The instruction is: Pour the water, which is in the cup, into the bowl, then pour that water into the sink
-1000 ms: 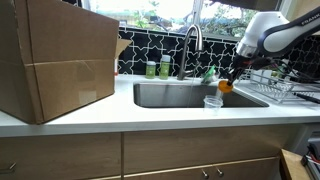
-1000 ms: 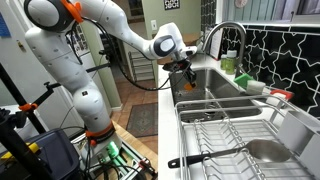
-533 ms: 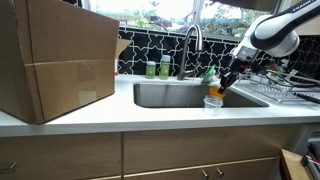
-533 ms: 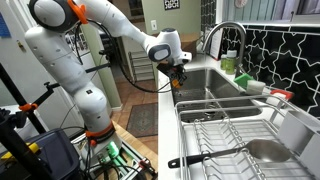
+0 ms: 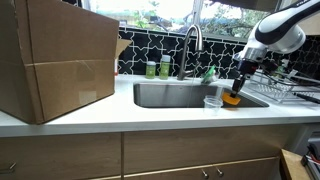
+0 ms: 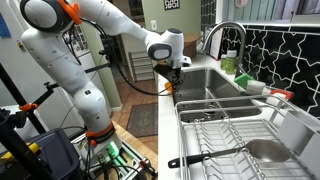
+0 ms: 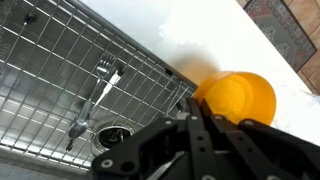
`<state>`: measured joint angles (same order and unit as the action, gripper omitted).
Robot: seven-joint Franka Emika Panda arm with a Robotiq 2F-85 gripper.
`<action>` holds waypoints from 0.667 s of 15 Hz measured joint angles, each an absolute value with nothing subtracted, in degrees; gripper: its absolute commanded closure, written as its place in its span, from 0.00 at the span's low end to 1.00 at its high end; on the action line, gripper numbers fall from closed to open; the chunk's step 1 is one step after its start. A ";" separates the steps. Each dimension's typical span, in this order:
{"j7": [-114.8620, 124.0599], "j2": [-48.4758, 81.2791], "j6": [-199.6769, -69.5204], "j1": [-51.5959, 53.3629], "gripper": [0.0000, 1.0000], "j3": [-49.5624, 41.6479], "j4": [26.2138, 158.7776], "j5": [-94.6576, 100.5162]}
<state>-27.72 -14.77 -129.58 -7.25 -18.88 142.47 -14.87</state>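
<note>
The gripper (image 5: pixel 237 89) pinches the rim of the orange bowl (image 5: pixel 232 98), which sits low at the white counter (image 5: pixel 150 116) by the front edge of the sink (image 5: pixel 170 95), just beside the clear cup (image 5: pixel 212 101).

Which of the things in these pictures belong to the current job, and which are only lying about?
Belong to the job: clear cup; orange bowl, held by the gripper; sink.

Only lying about: cardboard box; green bottles; dish rack.
</note>
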 measured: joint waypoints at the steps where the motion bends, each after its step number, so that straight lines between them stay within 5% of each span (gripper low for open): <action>1: -28.28 -14.84 -129.10 -7.54 0.99 -18.87 142.46 -14.31; 10: -30.06 -13.27 -127.71 -7.44 0.99 -17.26 142.68 -11.45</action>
<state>-30.06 -13.27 -127.71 -7.44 -17.26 142.68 -11.45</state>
